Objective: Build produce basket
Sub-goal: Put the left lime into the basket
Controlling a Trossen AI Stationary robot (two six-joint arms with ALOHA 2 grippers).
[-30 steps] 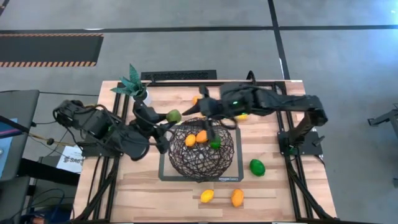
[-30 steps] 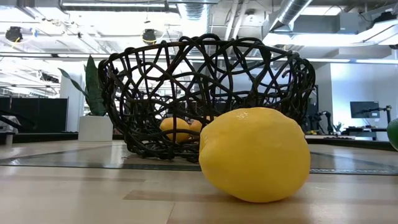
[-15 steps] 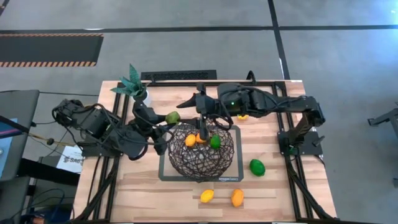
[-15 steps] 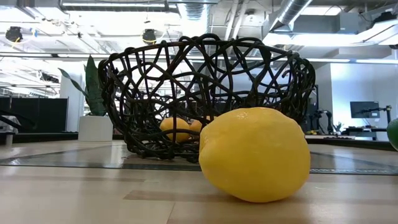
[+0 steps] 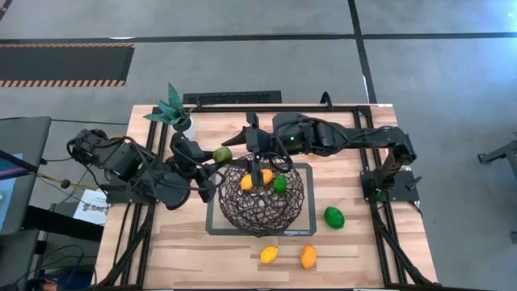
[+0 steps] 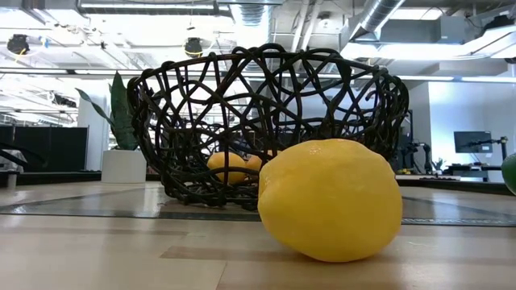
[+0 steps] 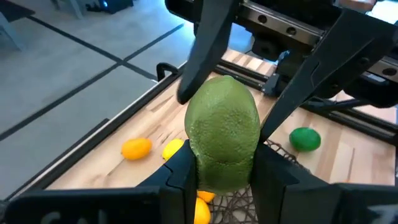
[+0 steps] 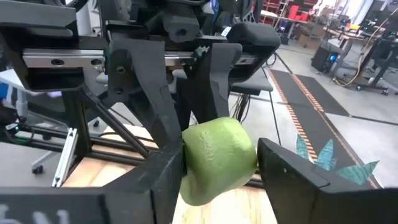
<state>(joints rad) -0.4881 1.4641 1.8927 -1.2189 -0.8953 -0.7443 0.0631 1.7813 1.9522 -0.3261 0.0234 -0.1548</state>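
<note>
Two claws meet by the basket (image 5: 262, 198) rim, left claw (image 5: 216, 157) pinching green fruit (image 5: 222, 153), right claw (image 5: 252, 139) spread

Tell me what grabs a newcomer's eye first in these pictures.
A green fruit is pinched by the left gripper just outside the rim of the basket on its left, and the right gripper is right beside it, fingers spread around it in both wrist views. At table level, a yellow lemon looms before the basket.
</note>
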